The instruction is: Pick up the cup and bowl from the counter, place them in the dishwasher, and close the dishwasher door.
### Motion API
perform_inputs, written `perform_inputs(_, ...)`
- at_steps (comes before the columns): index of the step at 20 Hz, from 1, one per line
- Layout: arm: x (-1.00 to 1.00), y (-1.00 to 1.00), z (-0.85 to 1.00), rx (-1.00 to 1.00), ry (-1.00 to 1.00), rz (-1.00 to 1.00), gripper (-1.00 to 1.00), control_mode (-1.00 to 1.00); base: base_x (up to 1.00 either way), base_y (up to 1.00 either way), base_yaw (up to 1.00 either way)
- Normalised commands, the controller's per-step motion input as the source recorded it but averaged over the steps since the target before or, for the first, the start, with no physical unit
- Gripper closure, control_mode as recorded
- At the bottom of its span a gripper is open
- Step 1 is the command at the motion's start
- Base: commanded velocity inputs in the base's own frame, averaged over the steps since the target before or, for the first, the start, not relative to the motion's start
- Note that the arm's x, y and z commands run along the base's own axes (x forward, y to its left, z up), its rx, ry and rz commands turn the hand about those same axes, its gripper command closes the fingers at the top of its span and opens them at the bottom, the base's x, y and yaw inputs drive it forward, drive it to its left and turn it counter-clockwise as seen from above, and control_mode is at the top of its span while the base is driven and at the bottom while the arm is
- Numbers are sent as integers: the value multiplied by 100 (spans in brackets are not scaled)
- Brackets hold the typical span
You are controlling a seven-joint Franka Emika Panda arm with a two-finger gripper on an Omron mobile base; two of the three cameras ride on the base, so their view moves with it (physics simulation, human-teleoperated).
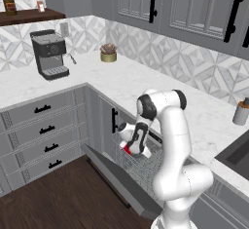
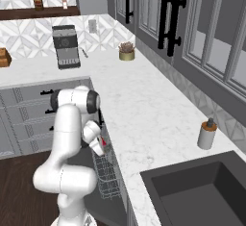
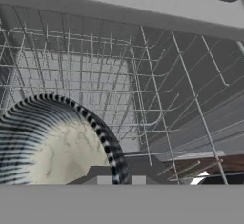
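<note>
Even, soft rendered light; faint shadows, no glare; slightly blurred, coarse; hand view close-up smeared.

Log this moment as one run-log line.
gripper: shut on bowl | over dishwasher rack | dishwasher door: open

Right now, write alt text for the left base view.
A white robot arm lowers its gripper, shut on a bowl, into the wire rack of an open dishwasher. The dishwasher door hangs down over a dark wood floor.
</note>
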Motion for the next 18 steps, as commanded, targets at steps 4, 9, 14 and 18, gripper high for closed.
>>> perform_inputs(4, 16, 0, -47, 0, 0, 1, 100, -100, 0, 0, 0)
perform_inputs(9, 6, 0, -48, 0, -1, 2, -100, -100, 0, 0, 0)
perform_inputs(14, 0, 0, -32, 0, -4, 3, -100, -100, 0, 0, 0)
perform_inputs(18, -3, 0, 1, 0, -6, 3, -100, -100, 0, 0, 0)
